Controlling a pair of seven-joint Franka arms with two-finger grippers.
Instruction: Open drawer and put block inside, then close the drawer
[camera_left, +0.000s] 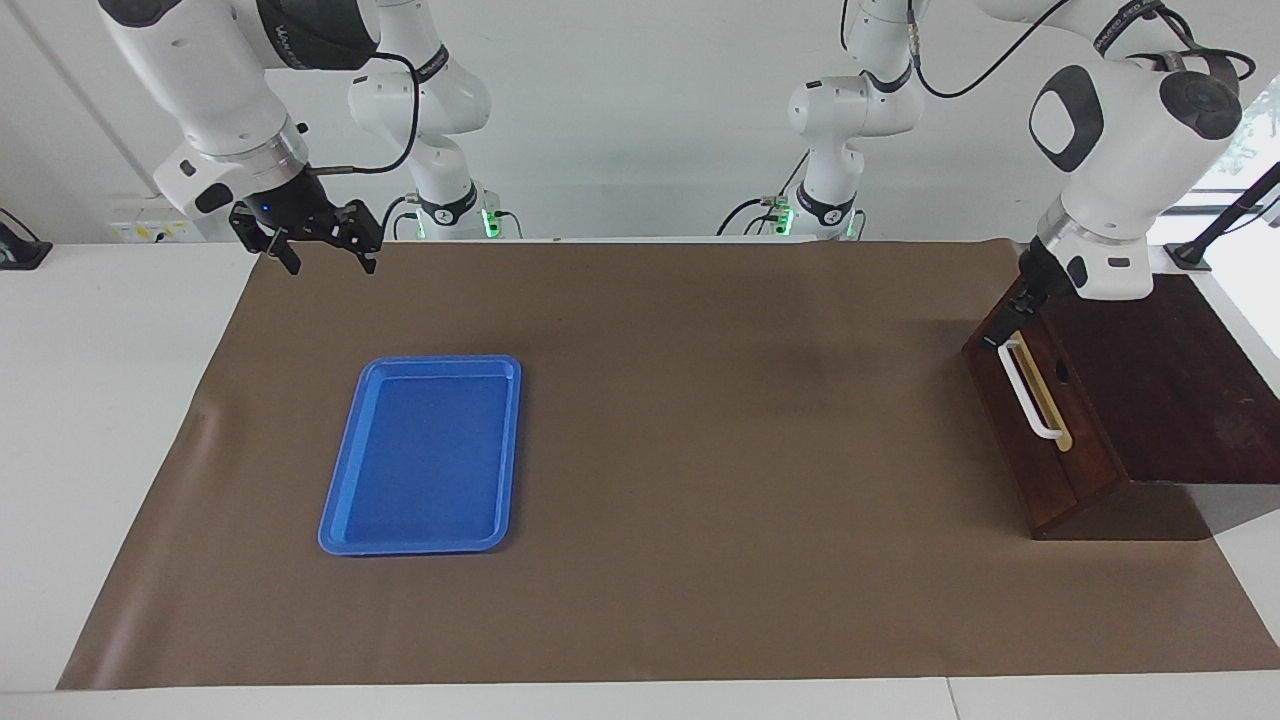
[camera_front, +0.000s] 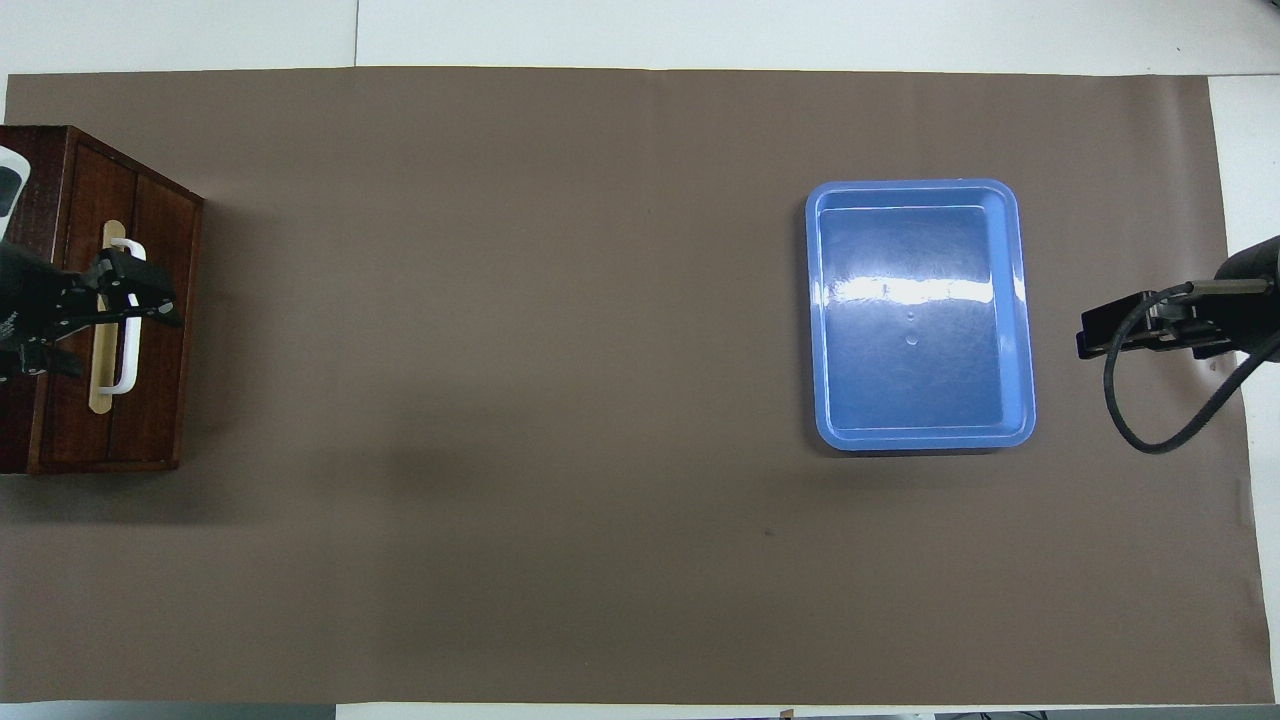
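Observation:
The drawer (camera_left: 1085, 440) is shut, its dark front flush in the wooden box (camera_left: 1170, 380) at the left arm's end of the table. Its white bar handle (camera_left: 1030, 390) lies on a tan strip. My left gripper (camera_left: 1012, 318) is over the middle of the handle. In the overhead view the left gripper (camera_front: 135, 297) lies across the handle (camera_front: 128, 350) on the drawer front (camera_front: 80, 220). My right gripper (camera_left: 320, 250) is open, empty and raised over the mat's edge at the right arm's end; it also shows in the overhead view (camera_front: 1150, 330). The yellow block is not in view.
A flat blue tray (camera_left: 345, 500) with nothing in it lies on the brown mat (camera_left: 700, 450) toward the right arm's end; it also shows in the overhead view (camera_front: 1010, 300). The wooden box takes up the mat's corner at the left arm's end.

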